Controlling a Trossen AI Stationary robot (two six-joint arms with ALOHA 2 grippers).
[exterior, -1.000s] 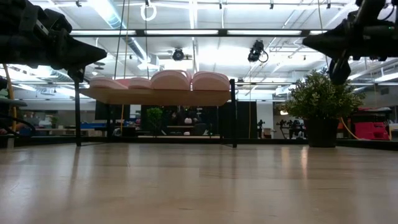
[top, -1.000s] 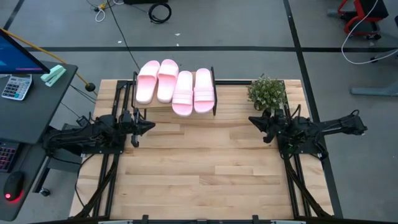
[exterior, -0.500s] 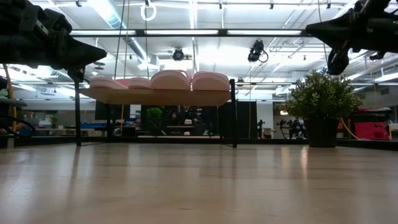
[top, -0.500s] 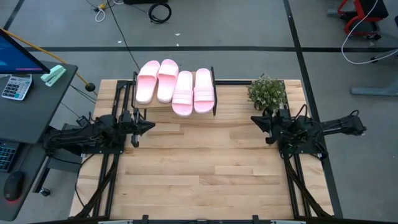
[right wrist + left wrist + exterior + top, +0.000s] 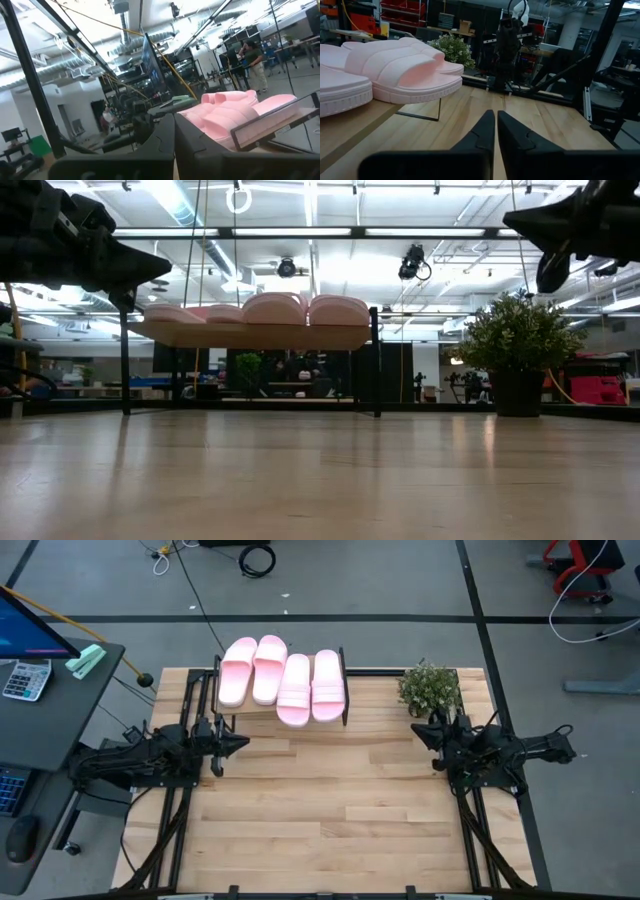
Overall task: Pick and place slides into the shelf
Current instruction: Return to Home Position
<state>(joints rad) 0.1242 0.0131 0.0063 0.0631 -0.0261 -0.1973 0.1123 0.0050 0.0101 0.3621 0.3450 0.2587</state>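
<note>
Wooden table [image 5: 330, 810]: four slides [image 5: 283, 680] atop shelf [image 5: 250, 335], 11 o'clock.
Left gripper [image 5: 240, 743] at 9 o'clock, right gripper [image 5: 416, 728] at 3 o'clock; both pinched closed, holding nothing.

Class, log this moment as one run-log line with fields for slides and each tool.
slides: four on shelf | left tool: shut, empty, near shelf | right tool: shut, empty, near plant

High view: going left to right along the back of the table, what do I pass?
First slide → second slide → third slide → fourth slide, all on the shelf → potted plant. The left gripper and right gripper overlap these sideways, so I leave them out.
</note>
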